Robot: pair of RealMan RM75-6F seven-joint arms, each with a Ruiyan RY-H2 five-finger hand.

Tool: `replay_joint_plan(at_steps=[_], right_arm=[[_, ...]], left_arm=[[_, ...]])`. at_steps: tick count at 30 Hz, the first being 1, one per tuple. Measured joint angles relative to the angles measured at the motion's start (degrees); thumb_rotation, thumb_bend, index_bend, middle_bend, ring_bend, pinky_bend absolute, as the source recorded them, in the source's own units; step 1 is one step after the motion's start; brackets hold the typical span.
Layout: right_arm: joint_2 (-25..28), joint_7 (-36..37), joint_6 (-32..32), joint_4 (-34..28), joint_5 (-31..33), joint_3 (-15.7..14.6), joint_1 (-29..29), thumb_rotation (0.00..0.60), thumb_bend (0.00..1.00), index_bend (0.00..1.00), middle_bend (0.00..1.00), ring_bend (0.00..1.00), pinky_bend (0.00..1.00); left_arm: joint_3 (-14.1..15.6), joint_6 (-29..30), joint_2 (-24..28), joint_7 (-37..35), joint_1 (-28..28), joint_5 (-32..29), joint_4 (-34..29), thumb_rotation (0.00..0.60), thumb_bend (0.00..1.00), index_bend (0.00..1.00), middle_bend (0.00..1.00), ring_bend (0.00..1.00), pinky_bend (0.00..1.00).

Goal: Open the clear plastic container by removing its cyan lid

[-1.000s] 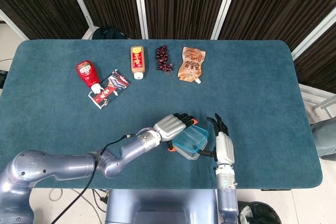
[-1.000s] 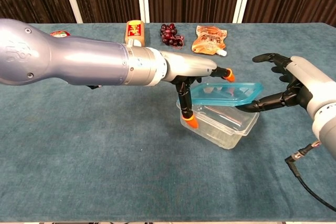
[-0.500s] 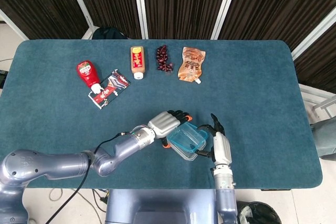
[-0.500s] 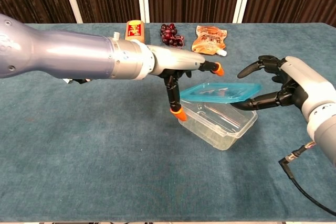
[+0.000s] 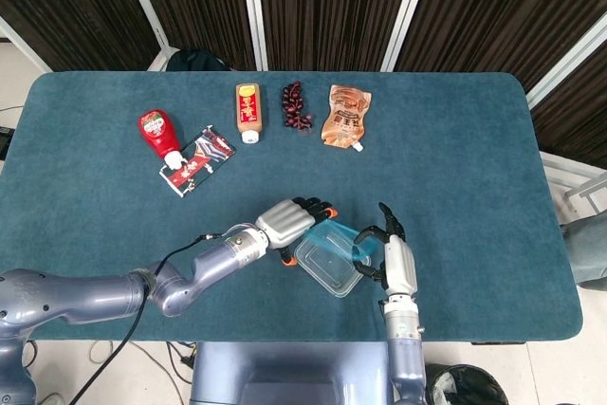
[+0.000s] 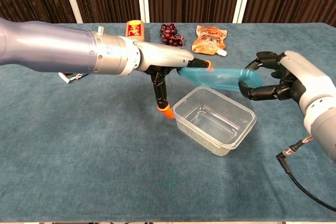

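Note:
The clear plastic container (image 6: 214, 120) stands open on the blue table near its front edge, also seen from the head camera as the container (image 5: 327, 264). The cyan lid (image 6: 220, 78) hangs tilted above its far side, clear of the rim; from above the lid (image 5: 345, 240) overlaps the container's right end. My right hand (image 6: 278, 80) grips the lid's right end with curled fingers. My left hand (image 6: 163, 72) is spread at the lid's left end, one finger lying along the lid's edge and another pointing down beside the container. From above, the left hand (image 5: 289, 220) and right hand (image 5: 394, 258) flank the container.
Along the far side lie a ketchup bottle (image 5: 159, 132), a red packet (image 5: 197, 160), a brown sauce bottle (image 5: 248, 106), dark grapes (image 5: 296, 106) and an orange pouch (image 5: 347, 116). A black cable (image 6: 299, 177) trails under the right wrist.
The lid has come off the container and risen, tilting toward the far side. The right hand's fingers have curled around the lid's end. The left hand drew back leftward off the container.

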Motion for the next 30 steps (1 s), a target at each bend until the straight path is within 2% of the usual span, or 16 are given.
replay_joint_plan(at_steps=[14,30], right_arm=[[1.1,-1.0,0.7,0.1,0.4,1.6,0.5,0.6,0.62,0.66,0.09,0.0,0.0],[5.8,-0.2,0.1,3.3,1.6,7.6,1.8,0.6,0.62,0.67,0.1,0.0,0.0]], left_arm=[[-1.4,2.0,2.1,-2.6,1.2,1.9,-1.4,0.6,0.0,0.0,0.0,0.0,0.15],[-3.2,6.4,6.0,-5.8,4.4,2.7,-3.5,0.6,0.0,0.0,0.0,0.0,0.15]])
